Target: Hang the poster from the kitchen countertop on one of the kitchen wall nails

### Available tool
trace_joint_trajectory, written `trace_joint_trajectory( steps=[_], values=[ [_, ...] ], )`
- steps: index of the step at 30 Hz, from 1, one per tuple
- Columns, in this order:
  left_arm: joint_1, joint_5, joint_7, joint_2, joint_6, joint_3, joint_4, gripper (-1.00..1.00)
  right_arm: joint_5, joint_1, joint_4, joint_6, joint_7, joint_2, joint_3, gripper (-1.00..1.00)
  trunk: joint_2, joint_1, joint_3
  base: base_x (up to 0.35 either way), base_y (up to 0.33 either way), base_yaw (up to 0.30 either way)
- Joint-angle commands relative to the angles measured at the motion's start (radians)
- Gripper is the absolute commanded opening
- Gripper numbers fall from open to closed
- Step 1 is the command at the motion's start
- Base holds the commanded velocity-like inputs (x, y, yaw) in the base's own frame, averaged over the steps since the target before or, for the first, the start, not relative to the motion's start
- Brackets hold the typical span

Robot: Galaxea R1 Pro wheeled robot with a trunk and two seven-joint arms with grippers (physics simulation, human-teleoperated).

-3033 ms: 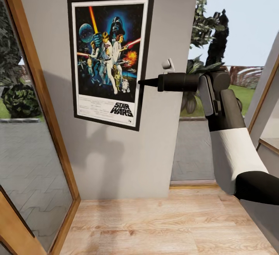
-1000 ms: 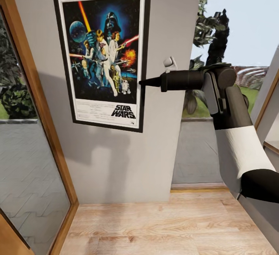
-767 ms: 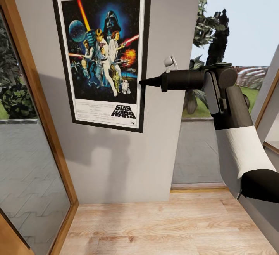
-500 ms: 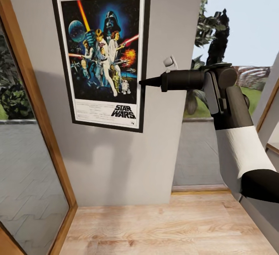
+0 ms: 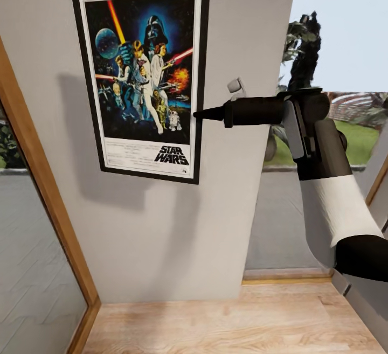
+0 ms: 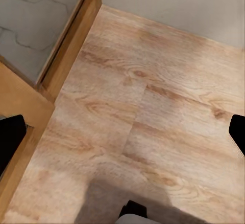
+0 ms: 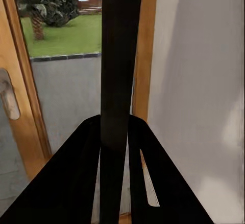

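Ahead of me in the head view stood a pale grey wall [image 5: 161, 235], and the poster [image 5: 143, 76] was held up clear of it in the upper left of the frame, upright with its STAR WARS lettering at the bottom. My right gripper [image 5: 200, 114] reached in from the right at mid-height, its fingers pinched onto the poster's right-hand black edge; in the right wrist view that edge ran as a dark strip [image 7: 118, 81] between the closed fingers. Light wood floor [image 5: 226, 321] filled the bottom of the frame, a wooden door frame [image 5: 40, 181] slanted down the left side, and a window [image 5: 334, 47] at the upper right showed sky, trees and lawn. My left gripper [image 6: 122, 137] hung spread wide over bare floorboards [image 6: 153, 106].
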Motion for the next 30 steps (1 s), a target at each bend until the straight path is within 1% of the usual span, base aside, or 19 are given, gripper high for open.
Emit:
trace_joint_trajectory(
  steps=[1,24,30],
  values=[
    [0.000,0.010,-0.008,0.000,0.000,0.002,-0.001,1.00,-0.009,0.000,0.000,0.009,0.000,-0.001,0.001,-1.00,-0.001,0.001,0.000,0.339,0.000,0.000],
    [0.000,0.010,-0.008,0.000,-0.001,0.002,-0.001,1.00,-0.009,-0.001,-0.003,0.009,0.000,-0.001,0.000,-1.00,-0.001,0.001,0.000,0.337,0.000,0.000],
    [0.000,0.010,-0.008,0.001,-0.001,0.002,-0.001,1.00,-0.009,-0.001,-0.003,0.009,0.000,-0.001,0.000,-1.00,-0.001,0.001,0.000,0.120,0.000,0.000]
  ],
)
